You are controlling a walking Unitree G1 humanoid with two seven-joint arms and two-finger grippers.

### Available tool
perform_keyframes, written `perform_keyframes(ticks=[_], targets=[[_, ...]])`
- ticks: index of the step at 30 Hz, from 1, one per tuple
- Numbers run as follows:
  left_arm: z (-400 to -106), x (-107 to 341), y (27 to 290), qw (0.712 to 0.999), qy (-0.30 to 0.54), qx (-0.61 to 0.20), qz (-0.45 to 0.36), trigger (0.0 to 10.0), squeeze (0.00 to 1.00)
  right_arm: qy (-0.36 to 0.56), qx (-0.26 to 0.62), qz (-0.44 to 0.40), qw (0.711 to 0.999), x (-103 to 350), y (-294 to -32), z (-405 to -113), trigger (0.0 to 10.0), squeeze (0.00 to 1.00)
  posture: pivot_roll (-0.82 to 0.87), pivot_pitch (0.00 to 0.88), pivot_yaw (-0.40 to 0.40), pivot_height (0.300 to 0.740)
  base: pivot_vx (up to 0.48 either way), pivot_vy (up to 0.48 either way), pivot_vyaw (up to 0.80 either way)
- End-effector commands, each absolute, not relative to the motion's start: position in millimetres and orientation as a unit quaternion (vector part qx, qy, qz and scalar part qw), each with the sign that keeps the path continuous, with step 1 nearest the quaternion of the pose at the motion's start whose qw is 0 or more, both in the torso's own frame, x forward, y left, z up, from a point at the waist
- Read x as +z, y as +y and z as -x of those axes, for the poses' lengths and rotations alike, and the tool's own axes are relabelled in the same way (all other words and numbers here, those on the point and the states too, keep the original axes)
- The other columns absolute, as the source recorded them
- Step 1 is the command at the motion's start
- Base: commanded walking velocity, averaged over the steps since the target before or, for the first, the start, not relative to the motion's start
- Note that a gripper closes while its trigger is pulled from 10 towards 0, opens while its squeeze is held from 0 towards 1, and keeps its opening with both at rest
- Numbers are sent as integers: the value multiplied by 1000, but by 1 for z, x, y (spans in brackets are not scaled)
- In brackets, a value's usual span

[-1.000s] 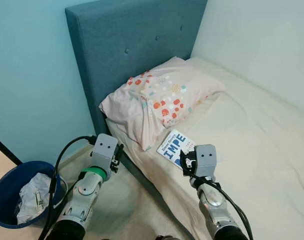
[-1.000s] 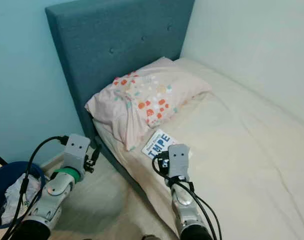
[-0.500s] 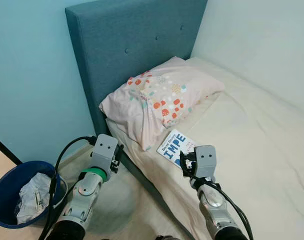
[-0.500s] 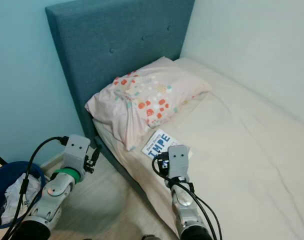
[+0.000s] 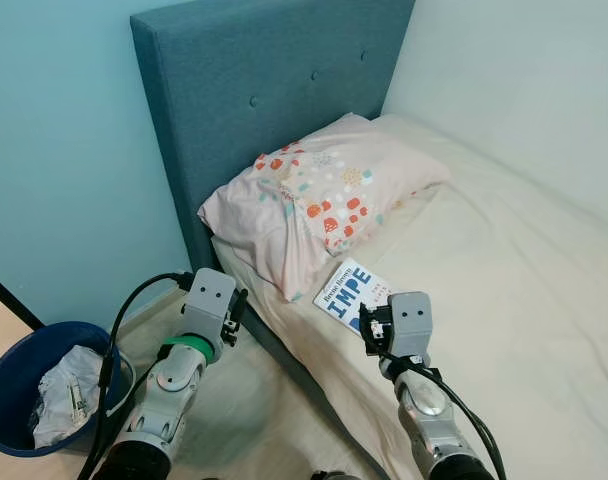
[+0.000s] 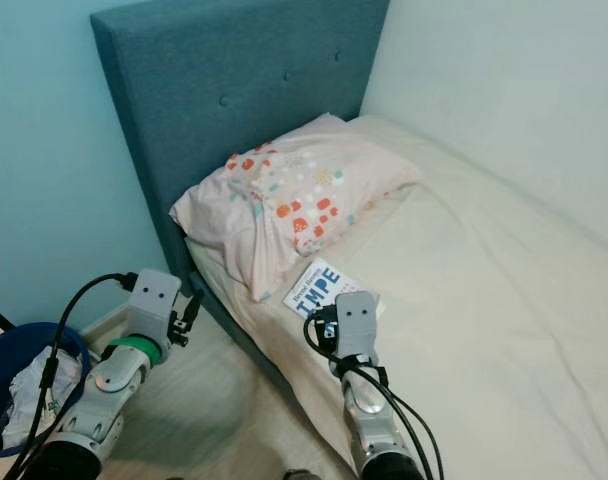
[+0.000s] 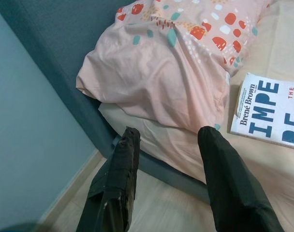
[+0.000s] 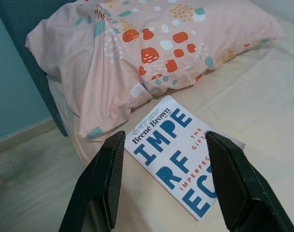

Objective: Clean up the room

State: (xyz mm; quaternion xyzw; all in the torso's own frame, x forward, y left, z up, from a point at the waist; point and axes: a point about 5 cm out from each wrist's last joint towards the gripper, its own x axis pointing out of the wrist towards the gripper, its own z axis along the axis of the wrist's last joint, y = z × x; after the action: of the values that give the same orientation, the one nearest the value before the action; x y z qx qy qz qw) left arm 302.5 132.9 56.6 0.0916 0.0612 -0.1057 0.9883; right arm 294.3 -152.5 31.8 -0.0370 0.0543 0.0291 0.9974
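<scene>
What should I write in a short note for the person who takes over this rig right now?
Right claw: open, empty, poised above the white paperback book with blue lettering.
Left claw: open, empty, low beside the bed near the teal headboard.
The book lies flat on the cream mattress, beside the pink spotted pillow.
The blue round bin on the floor holds crumpled paper.
Done: nothing grasped yet.
Left: probably pick up the book.

I'm in a home bedroom: a bed (image 5: pixel 504 300) with a blue padded headboard (image 5: pixel 254 100), a patterned pillow (image 5: pixel 319 200) against that headboard, and a blue bin (image 5: pixel 24 395) beside the bed.
</scene>
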Motion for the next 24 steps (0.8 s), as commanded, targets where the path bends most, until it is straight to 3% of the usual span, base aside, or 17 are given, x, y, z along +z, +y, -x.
perform_keyframes(ticks=[1,24], targets=[[-298,50,133,987,71,-109,-93,10000,0,64,22,33,997,26,-154,-289,10000,0,11,52,14,740,0,0,0],[-299,51,133,987,71,-106,-92,10000,0,66,24,34,997,26,-153,-290,10000,0,13,48,14,740,0,0,0]])
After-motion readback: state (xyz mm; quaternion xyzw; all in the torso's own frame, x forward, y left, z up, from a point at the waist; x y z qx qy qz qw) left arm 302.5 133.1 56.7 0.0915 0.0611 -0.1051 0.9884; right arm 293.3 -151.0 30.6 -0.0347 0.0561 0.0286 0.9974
